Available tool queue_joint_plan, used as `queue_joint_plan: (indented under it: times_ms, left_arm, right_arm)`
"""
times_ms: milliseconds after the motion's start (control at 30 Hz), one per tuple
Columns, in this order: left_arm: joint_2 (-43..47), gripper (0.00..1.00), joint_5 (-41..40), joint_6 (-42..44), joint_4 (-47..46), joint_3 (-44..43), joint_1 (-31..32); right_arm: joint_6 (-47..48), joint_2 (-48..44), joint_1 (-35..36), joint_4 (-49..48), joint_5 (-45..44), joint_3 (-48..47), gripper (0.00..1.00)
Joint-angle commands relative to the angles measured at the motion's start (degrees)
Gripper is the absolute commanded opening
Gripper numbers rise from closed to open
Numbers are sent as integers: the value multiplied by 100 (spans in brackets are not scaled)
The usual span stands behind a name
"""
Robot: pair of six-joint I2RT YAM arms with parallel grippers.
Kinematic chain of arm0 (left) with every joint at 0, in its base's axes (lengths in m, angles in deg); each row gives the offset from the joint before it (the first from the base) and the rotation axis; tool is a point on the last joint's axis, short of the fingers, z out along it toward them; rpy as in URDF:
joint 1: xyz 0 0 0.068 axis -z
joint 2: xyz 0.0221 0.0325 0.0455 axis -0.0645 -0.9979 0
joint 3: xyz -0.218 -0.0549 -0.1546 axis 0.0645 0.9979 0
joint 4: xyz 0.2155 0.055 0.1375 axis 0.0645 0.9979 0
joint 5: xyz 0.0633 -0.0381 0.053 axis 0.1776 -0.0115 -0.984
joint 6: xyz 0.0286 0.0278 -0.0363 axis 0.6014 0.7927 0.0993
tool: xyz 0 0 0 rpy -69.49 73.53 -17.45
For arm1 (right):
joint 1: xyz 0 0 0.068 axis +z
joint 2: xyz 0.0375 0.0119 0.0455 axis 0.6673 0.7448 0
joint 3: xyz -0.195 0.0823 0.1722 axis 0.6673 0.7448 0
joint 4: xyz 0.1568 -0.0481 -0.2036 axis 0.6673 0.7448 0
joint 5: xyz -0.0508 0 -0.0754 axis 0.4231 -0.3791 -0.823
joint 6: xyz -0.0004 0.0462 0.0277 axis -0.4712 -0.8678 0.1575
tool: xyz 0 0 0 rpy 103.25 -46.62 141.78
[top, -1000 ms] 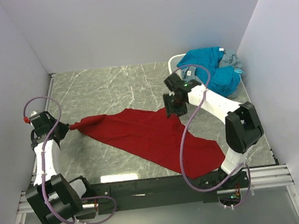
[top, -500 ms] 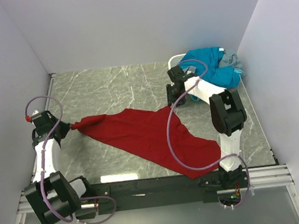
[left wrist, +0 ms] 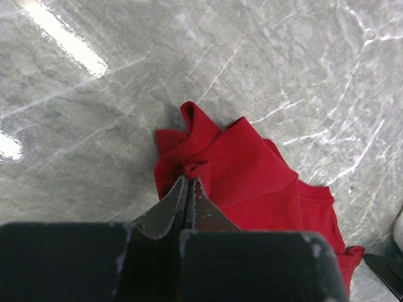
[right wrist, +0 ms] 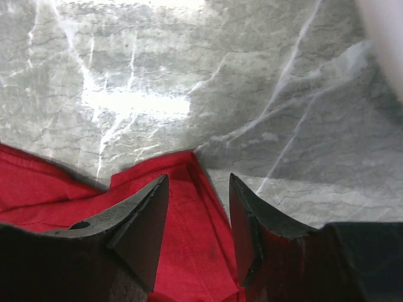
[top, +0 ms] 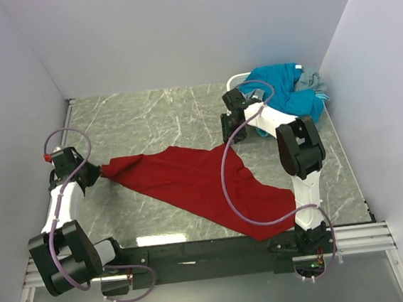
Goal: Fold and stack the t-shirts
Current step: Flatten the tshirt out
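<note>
Now the left gripper (left wrist: 187, 180), at nine o'clock on the marble table (top: 148, 120), pinches a bunched corner of the dark red t-shirt (top: 197, 183), which sprawls toward five o'clock. The right gripper (right wrist: 198, 185), fingers spread, hangs over the shirt's one-o'clock edge. Teal-blue and grey t-shirts (top: 285, 93) heap at two o'clock.

Left arm (top: 58, 207) and right arm (top: 307, 194): white shells, black joints.
Purple cables (top: 224, 181) trail back from the scuffed, wedge-shaped black fingers (left wrist: 165, 211); a red plug (top: 47, 157) sits just behind the left pair.
</note>
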Motion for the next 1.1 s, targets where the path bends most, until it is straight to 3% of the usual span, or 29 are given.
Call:
queue_joint_plan:
  times_ms: [0, 433, 533, 667, 700, 833, 1067]
  left_arm:
    - [-63, 0, -118, -18, -245, -243, 87]
    - [-187, 0, -241, 35, -246, -270, 245]
    - [-204, 0, -250, 44, -245, -270, 237]
    - [-274, 0, -346, 0, -263, -366, 237]
    - [-300, 1, -373, -18, -280, -401, 237]
    - [-668, 0, -522, -245, -325, -752, 307]
    - [-1039, 0, -935, -554, -369, -2489, 711]
  right_arm:
    - [50, 80, 127, -55, -68, -249, 50]
    - [50, 299, 171, -98, -15, -187, 46]
    - [68, 370, 180, -55, 81, -257, 36]
    - [59, 203, 171, 33, 169, -310, 2]
    - [50, 133, 153, 51, 169, -336, 0]
    - [-63, -384, -5, 392, 336, -748, 0]
    - [-143, -1379, -286, 1025, 267, -1908, 0]
